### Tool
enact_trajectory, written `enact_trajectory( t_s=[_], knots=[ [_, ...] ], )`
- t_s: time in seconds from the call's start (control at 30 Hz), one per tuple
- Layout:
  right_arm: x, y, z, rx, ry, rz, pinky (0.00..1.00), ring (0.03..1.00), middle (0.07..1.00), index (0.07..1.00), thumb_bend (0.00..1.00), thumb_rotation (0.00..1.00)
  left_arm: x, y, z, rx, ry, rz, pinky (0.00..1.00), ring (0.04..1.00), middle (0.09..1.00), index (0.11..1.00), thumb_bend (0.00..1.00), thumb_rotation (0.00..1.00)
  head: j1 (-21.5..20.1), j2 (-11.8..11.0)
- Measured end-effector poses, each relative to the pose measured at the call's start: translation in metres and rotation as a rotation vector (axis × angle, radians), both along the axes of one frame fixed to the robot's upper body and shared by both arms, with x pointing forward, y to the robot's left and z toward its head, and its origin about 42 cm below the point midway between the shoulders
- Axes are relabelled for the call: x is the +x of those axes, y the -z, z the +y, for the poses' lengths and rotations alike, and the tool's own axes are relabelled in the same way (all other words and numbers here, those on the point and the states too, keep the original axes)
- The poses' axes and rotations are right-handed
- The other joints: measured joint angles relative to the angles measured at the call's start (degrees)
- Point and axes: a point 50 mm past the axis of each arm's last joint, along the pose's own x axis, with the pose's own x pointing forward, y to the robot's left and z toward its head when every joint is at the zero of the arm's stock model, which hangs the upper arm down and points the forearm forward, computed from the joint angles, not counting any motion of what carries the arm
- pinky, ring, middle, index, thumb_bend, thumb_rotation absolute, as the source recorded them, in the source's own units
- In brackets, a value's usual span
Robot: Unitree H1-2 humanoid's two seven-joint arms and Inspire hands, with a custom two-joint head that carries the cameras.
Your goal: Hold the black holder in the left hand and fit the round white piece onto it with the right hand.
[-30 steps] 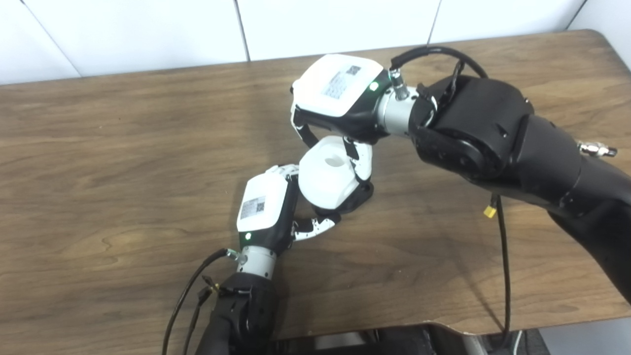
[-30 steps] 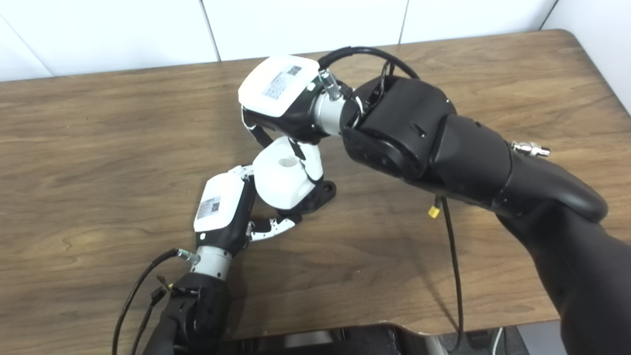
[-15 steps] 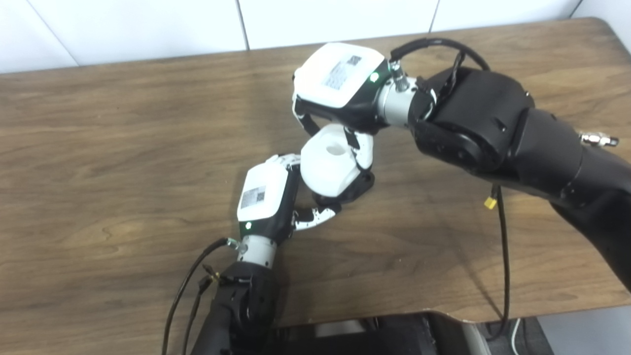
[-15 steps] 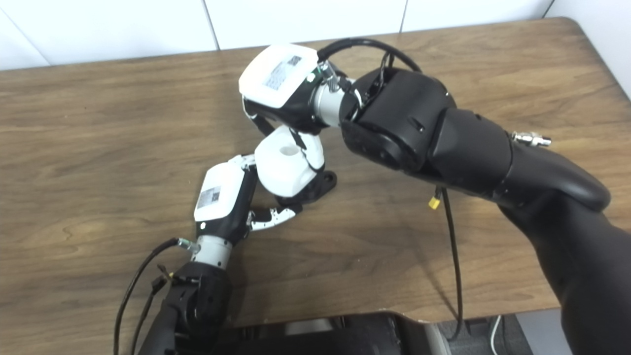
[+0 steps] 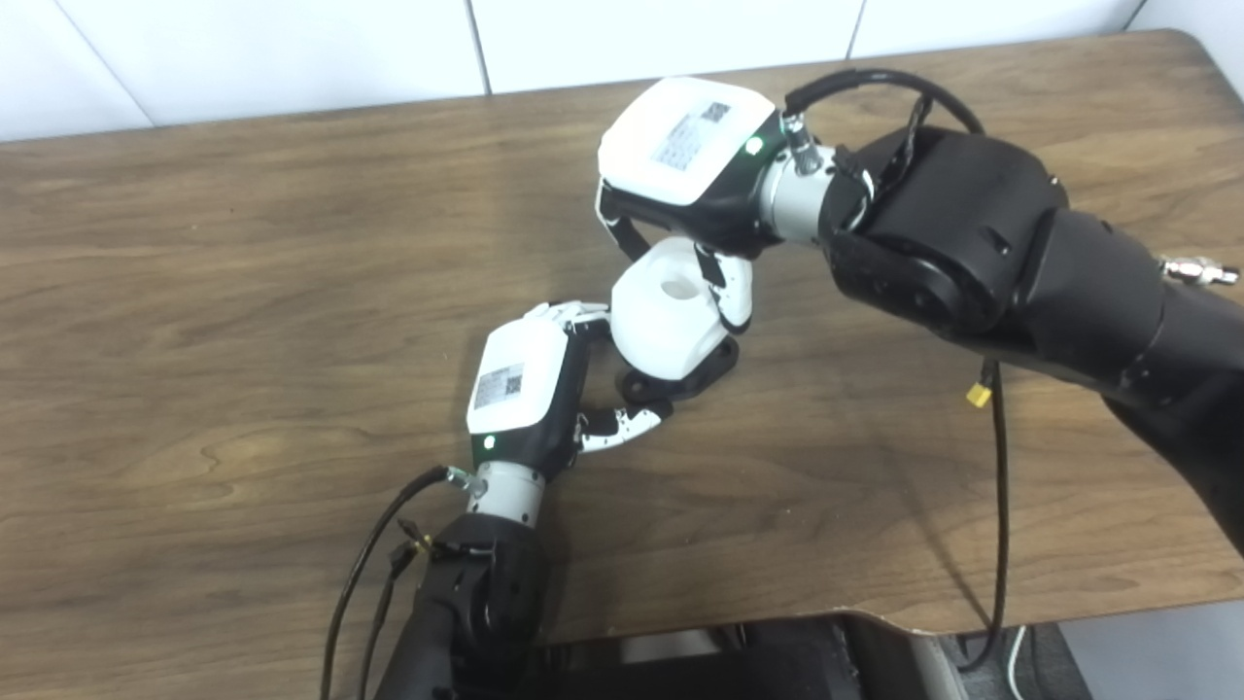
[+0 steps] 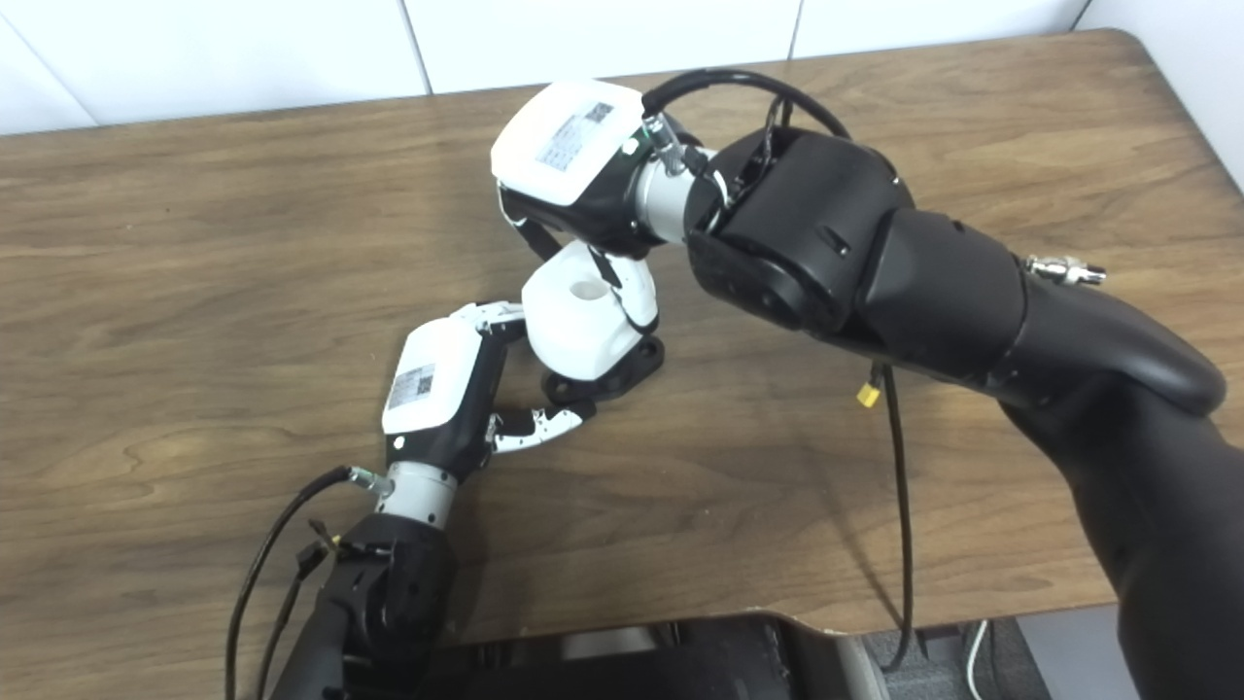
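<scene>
Gripping white piece: right hand fingers closed | left hand fingers around black holder

Labels: nothing legible from my feed.
I see a label with a QR code and small print on the back of the right hand and a like one on the left hand; both too blurred for me to read.
</scene>
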Motion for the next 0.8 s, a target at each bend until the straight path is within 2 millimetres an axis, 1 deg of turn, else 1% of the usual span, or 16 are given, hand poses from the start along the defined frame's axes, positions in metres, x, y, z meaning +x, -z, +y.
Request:
enact_trajectory(
  t_s=[0.43, 0.63, 0.8],
  knots=[
    [-0.001, 0.01, -0.003, 0.002, 0.014, 0.029, 0.69, 0.891, 0.747, 0.48, 0.53, 0.14, 0.0, 0.0, 0.0, 0.002, 0.001, 0.0, 0.88, 0.804, 0.749, 0.483, 0.52, 0.06, 0.4, 0.0],
    [-0.002, 0.012, -0.004, 0.005, 0.019, 0.034, 0.66, 0.853, 0.724, 0.48, 0.53, 0.14, 0.0, 0.0, -0.001, 0.0, 0.0, 0.0, 0.87, 0.805, 0.749, 0.483, 0.52, 0.05, 0.5, 0.0],
    [-0.003, 0.013, -0.002, 0.028, 0.026, 0.035, 0.66, 0.877, 0.744, 0.48, 0.52, 0.13, 0.0, 0.0, -0.001, -0.002, 0.0, 0.001, 0.87, 0.81, 0.751, 0.483, 0.52, 0.06, 0.6, -0.1]
  ],
)
